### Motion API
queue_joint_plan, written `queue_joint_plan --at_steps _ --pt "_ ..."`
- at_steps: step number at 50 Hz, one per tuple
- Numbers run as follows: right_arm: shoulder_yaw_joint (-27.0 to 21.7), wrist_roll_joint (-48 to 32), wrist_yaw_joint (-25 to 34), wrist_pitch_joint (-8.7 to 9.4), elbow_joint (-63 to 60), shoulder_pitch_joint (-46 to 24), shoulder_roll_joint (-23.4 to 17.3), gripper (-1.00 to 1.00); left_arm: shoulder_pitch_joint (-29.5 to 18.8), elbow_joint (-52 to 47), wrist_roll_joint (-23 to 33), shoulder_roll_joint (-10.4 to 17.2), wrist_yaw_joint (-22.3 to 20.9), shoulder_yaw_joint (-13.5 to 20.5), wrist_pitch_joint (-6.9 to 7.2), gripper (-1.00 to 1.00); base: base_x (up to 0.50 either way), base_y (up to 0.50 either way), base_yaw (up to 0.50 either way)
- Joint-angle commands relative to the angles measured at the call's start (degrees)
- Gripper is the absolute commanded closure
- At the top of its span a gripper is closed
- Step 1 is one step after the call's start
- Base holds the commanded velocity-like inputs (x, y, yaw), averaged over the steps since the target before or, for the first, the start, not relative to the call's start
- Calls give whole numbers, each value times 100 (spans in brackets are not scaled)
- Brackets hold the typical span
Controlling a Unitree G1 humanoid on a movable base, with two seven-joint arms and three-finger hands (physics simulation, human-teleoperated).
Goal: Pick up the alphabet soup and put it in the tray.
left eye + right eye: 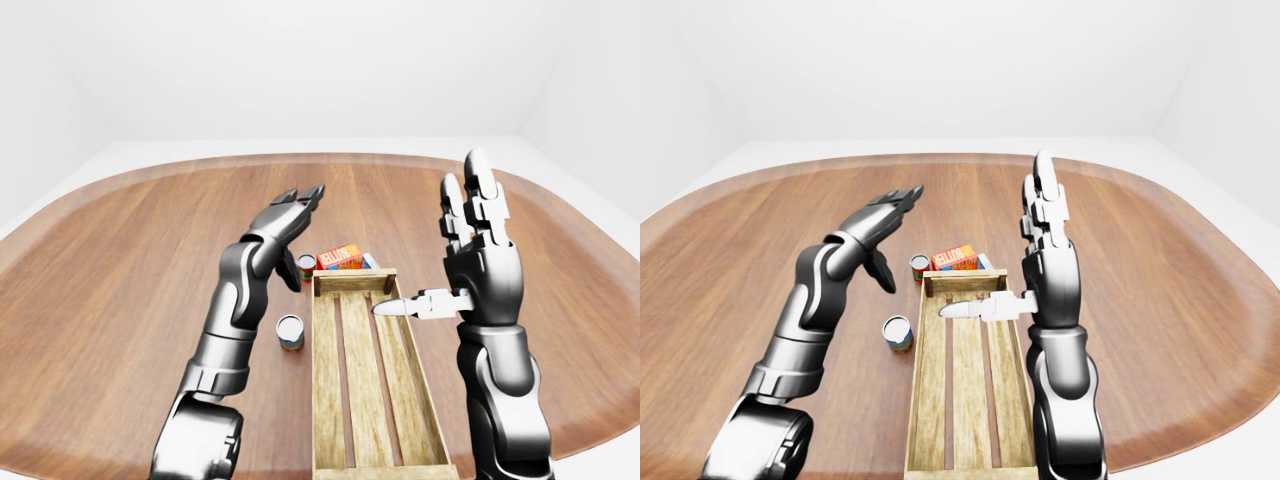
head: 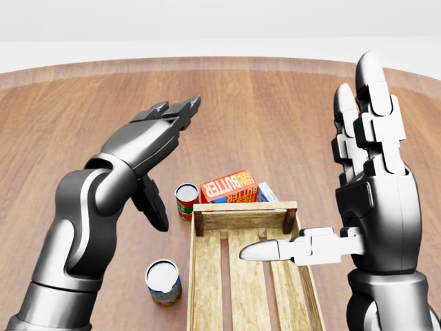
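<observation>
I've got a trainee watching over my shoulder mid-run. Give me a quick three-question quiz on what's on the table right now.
1. True or false: the wooden tray already holds a can.
2. Which robot hand reaches out above the table near the red-labelled can? A) left robot hand B) right robot hand C) neither
3. Fill in: the orange box reads "____".

Key
1. False. Its slats are bare; the red-labelled can and the second can both stand on the table left of the tray in the head view.
2. A. The right robot hand stands upright, fingers open, over the tray's right side.
3. Butter.
</observation>
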Motion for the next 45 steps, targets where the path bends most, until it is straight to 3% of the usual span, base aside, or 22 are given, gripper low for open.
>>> queue_joint_plan --at_steps 1,13,34,45 --pt "-12 6 -3 0 103 -8 -1 -100 66 825 862 -152 -216 -27 0 -100 0 0 0" --pt "27 -20 -6 0 169 29 10 -100 611 1324 982 -285 113 -91 0 -100 0 0 0" --pt "24 -18 -5 0 133 41 11 -100 258 2938 539 -533 1013 -265 0 -100 0 0 0" --pt "65 -45 -14 0 212 52 18 -100 403 2860 547 -345 929 -249 0 -100 0 0 0"
